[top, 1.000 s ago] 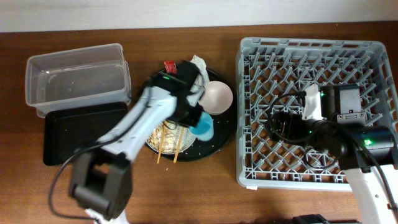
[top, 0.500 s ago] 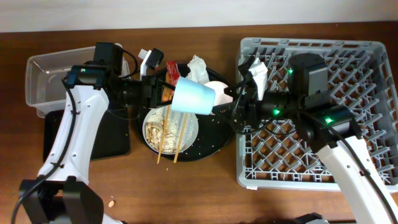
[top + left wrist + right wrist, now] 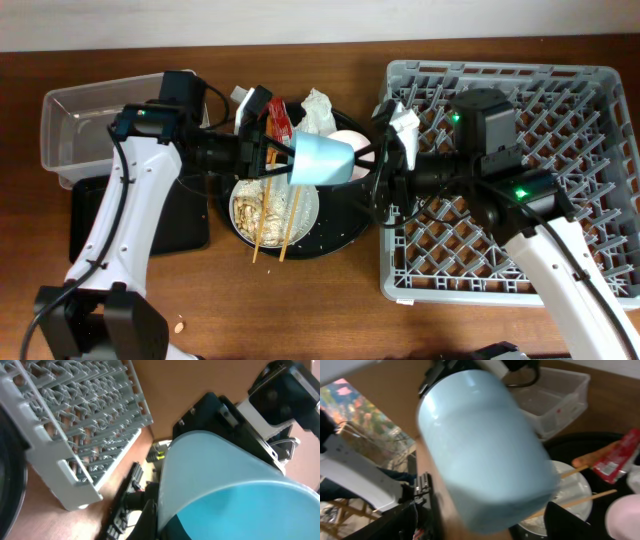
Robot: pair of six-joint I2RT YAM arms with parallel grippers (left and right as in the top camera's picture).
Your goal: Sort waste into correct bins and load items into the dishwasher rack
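Note:
My left gripper (image 3: 275, 157) is shut on the light-blue cup (image 3: 322, 160), held on its side above the round black tray. The cup's mouth fills the lower right of the left wrist view (image 3: 225, 485). My right gripper (image 3: 372, 175) is open, its fingers on either side of the cup's base (image 3: 485, 445). It is unclear whether they touch it. Below lie the whitish plate (image 3: 275, 205) with scraps and the chopsticks (image 3: 268, 230), the white bowl (image 3: 350, 140), the red wrapper (image 3: 278, 120) and the napkin (image 3: 318, 105). The grey rack (image 3: 600, 90) stands on the right.
The clear tub (image 3: 90, 120) and the shallow black tray (image 3: 90, 215) sit at the left. The round black tray (image 3: 340, 225) holds the dishes. A small orange piece (image 3: 179, 326) lies on the table near the front. An orange carrot-like piece (image 3: 597, 455) lies beside the wrapper.
My left gripper has lifted the cup off the round tray and turned it towards the rack. My right arm has swung from over the rack to the cup, fingers now around its base.

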